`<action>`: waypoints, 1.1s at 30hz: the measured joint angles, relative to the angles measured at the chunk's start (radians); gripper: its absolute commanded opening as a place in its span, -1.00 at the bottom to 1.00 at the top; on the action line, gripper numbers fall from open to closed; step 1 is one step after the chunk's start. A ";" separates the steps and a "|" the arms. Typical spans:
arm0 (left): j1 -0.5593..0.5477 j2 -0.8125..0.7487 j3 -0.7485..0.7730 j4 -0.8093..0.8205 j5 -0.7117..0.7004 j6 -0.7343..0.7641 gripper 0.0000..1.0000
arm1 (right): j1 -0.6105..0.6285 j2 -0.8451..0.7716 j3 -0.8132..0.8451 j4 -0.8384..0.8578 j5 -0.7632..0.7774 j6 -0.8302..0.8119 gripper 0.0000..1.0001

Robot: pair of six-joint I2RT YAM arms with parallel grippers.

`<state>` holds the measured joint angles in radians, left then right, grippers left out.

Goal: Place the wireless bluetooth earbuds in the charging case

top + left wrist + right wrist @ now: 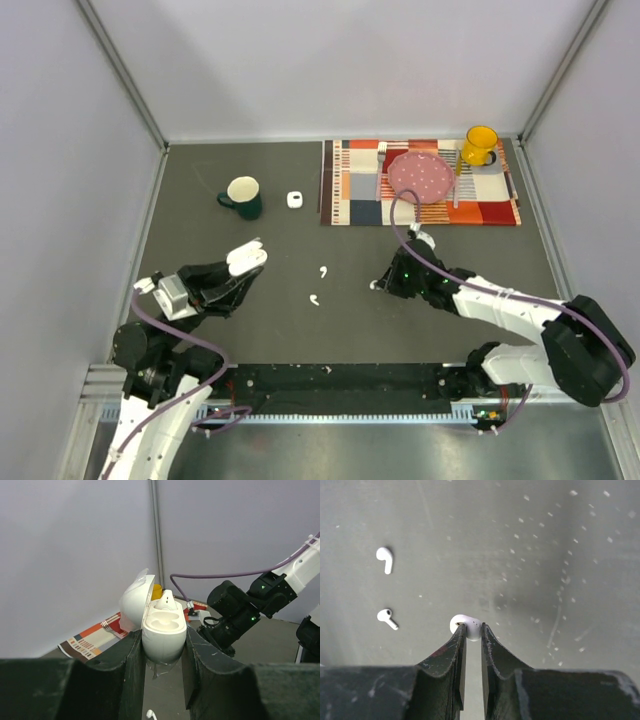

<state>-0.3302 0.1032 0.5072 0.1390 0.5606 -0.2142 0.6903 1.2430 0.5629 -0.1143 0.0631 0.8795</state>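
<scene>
My left gripper (pixel 243 266) is shut on the open white charging case (pixel 164 630) and holds it above the table, lid tipped back. One white earbud (pixel 166 600) stands in a slot of the case. My right gripper (pixel 472 630) is shut on another white earbud (pixel 466 626), low over the dark table, right of centre in the top view (pixel 379 286). Two more earbuds lie loose on the table between the arms (pixel 323 271) (pixel 314 299). They also show in the right wrist view (pixel 385 559) (pixel 386 617).
A green mug (pixel 243 197) and a small white box (pixel 295 199) stand at the back. A striped placemat (pixel 360 195) at the back right carries a pink plate (pixel 420 178), cutlery and a yellow mug (pixel 480 145). Grey walls enclose the table.
</scene>
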 measured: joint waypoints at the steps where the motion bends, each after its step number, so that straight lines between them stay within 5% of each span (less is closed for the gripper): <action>1: 0.000 0.005 -0.006 0.005 0.000 -0.004 -1.00 | -0.002 -0.010 -0.015 -0.002 0.008 0.017 -0.80; 9: 0.000 0.026 -0.021 0.037 0.004 -0.032 -1.00 | -0.007 -0.011 -0.066 -0.013 0.055 0.155 -0.73; 24: 0.000 0.046 -0.021 0.044 0.011 -0.045 -1.00 | -0.012 0.076 -0.038 0.002 0.033 0.177 -0.16; 33: 0.000 0.046 -0.021 0.045 0.011 -0.046 -1.00 | -0.014 -0.060 -0.029 -0.039 0.053 0.003 -0.24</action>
<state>-0.3302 0.1493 0.4858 0.1837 0.5720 -0.2600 0.6758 1.1835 0.5335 -0.1532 0.1162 0.8825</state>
